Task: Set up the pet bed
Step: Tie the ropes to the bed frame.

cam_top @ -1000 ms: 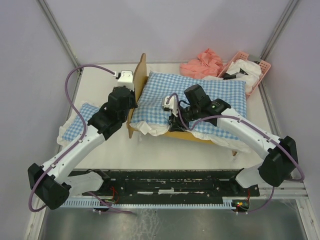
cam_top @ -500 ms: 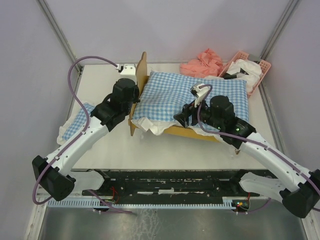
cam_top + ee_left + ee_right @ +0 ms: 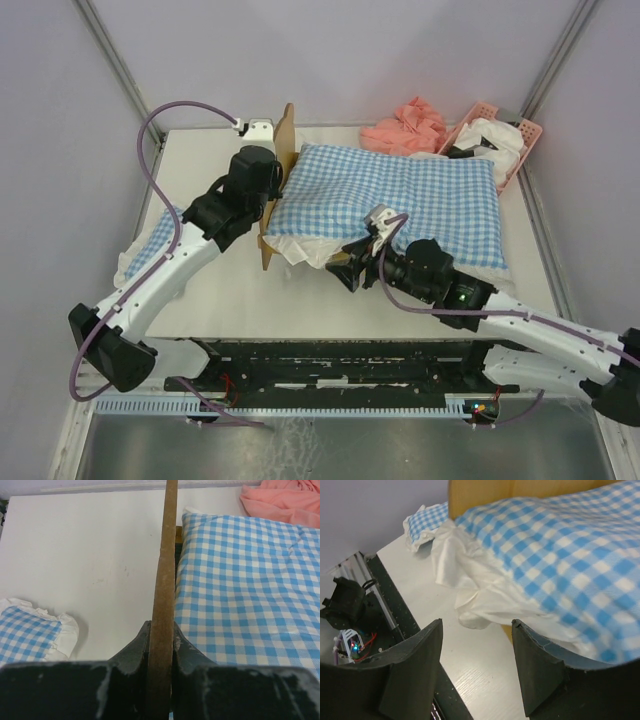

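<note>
The pet bed [image 3: 272, 215] stands mid-table, its light-wood headboard [image 3: 165, 570] upright on the left side. A large blue-and-white checked cushion [image 3: 405, 200] with a white frill lies over the frame and hides the base and rails. My left gripper [image 3: 270, 192] is shut on the headboard's top edge, one finger on each face [image 3: 161, 630]. My right gripper [image 3: 345, 272] hangs open just off the bed's near side, well above the table, with nothing between its fingers [image 3: 477, 625]. The cushion's frill [image 3: 470, 595] lies just ahead of it.
A small checked pillow [image 3: 155, 240] lies at the table's left edge. A pink cloth [image 3: 405, 125] is bunched at the back, beside a pink basket [image 3: 497, 135] with white fabric at the back right. The black rail [image 3: 340, 370] runs along the near edge.
My right gripper has opened, let go of the cushion and risen a little. The cushion now lies flatter over the frame. My left gripper stays clamped on the headboard.
</note>
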Motion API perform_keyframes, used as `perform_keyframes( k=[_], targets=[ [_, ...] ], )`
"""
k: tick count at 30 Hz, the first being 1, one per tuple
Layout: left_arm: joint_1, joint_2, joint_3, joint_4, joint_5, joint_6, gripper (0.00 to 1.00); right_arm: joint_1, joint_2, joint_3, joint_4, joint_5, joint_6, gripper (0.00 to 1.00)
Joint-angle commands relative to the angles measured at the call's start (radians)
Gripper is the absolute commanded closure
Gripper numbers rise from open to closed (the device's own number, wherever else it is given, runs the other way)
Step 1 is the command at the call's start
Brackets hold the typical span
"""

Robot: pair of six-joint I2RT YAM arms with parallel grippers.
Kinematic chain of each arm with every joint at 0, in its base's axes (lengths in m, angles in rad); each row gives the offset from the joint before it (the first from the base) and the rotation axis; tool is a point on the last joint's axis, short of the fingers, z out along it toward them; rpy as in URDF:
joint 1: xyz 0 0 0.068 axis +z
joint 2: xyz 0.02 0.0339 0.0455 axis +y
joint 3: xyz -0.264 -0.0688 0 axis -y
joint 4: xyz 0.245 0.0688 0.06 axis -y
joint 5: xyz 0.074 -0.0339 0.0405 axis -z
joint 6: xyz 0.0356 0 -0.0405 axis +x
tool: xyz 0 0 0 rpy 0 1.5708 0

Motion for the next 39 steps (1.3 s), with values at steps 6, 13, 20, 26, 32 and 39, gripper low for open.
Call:
perform_keyframes(
  k=[6,13,20,26,32,39],
  targets=[
    [0.019,0.044,0.111,0.021,-0.168,-0.228,0.97,0.223,0.285,-0.142,0.545,0.122,-0.369,0.40],
    [0.019,0.055,0.154,-0.018,-0.167,-0.231,0.97,0.269,0.594,-0.175,0.968,0.275,-0.512,0.42],
    [0.021,0.062,0.162,-0.029,-0.157,-0.221,0.97,0.265,0.796,-0.169,1.225,0.466,-0.588,0.49],
    [0.020,0.068,0.167,-0.036,-0.139,-0.218,0.97,0.244,0.864,-0.181,1.341,0.485,-0.566,0.53],
    [0.021,0.063,0.156,-0.040,-0.144,-0.216,0.97,0.219,0.895,-0.196,1.393,0.458,-0.538,0.53],
    [0.021,0.060,0.147,-0.040,-0.142,-0.231,0.97,0.219,0.904,-0.145,1.401,0.433,-0.517,0.50]
  ],
)
